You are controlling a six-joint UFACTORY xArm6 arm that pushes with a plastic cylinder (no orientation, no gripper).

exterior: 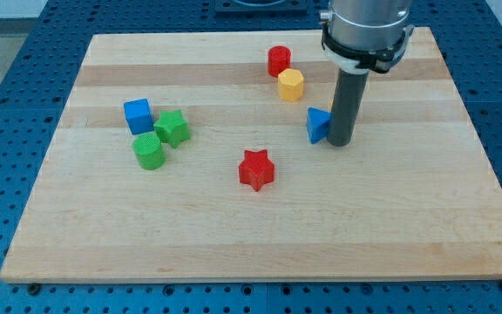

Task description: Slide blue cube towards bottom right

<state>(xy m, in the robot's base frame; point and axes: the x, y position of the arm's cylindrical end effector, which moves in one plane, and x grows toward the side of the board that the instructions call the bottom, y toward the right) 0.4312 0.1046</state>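
Obstacles and open room around the blue cube (pixel 138 115)

The blue cube sits toward the view's left of the bench (pixel 234 235); the green star-like block (pixel 172 128) is just beside it on the lower right and the green cylinder (pixel 149 152) just below it, together blocking the straight way toward the view's bottom right. Farther along that line the red star (pixel 256 169) stands alone. Well to the cube's right, my tip (pixel 340 143) touches the blue triangle (pixel 318 125), with the yellow block (pixel 291 85) and red block (pixel 279 61) above. Bare bench lies below the green pair and past the red star.
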